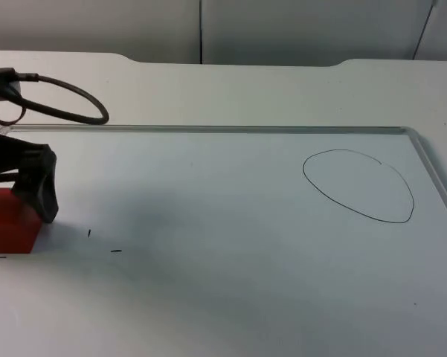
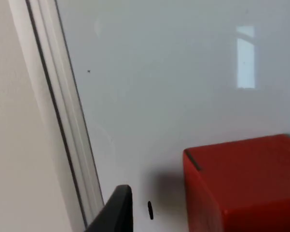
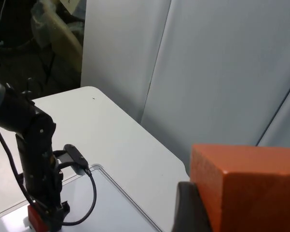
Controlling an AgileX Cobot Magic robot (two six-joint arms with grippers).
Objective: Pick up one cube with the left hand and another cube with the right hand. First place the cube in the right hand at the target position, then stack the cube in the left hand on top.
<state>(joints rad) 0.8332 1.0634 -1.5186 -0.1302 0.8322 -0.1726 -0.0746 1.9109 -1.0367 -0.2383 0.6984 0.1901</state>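
The left gripper (image 1: 37, 195) straddles the red cube (image 1: 11, 222), grip unclear; the right gripper (image 3: 193, 212) clamps an orange cube (image 3: 251, 188), far from the drawn oval (image 1: 359, 184).

No readable text, label, brand or number appears anywhere. The whiteboard (image 1: 230, 223) lying on the surface carries only hand-drawn marks: a thin black oval outline (image 1: 359, 186) drawn toward its right side, and a few short black dashes (image 1: 116, 251) near the red cube (image 1: 9, 223), perhaps stray pen strokes, though they are too small to be sure. One such dash (image 2: 150, 210) sits just beside that cube in the left wrist view. The cube's visible faces are plain, as are those of the orange cube (image 3: 251, 188).
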